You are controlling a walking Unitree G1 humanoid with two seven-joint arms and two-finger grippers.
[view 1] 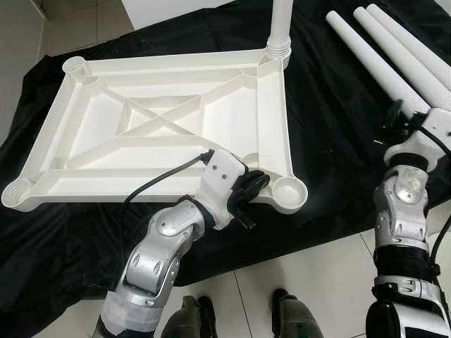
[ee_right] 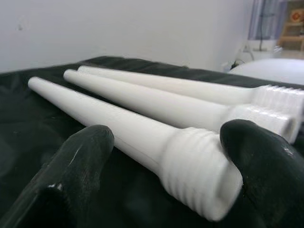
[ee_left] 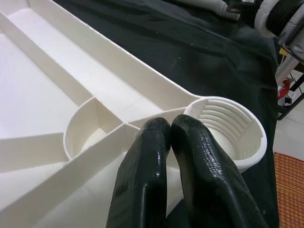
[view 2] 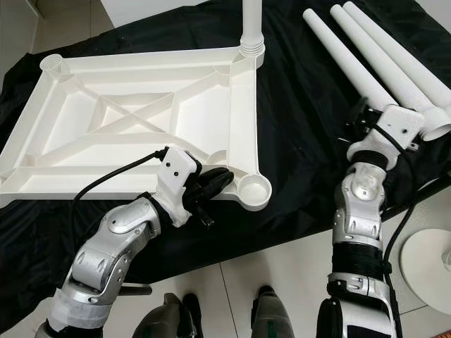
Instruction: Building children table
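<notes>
The upturned white tabletop lay across the centre-left on black cloth, with one leg already screwed in at its top corner and three sockets unfilled. The left gripper, fingers pressed together, rested at the near-right socket. At right, the right gripper straddled, fingers apart, the threaded end of the nearest of three loose legs.

I see the white plastic tabletop lying upside down on black cloth, ribbed underside up, round threaded sockets at its corners. One white leg stands upright, screwed into the far right corner socket. Three loose tapered legs lie side by side to the right, threaded ends toward me.
</notes>
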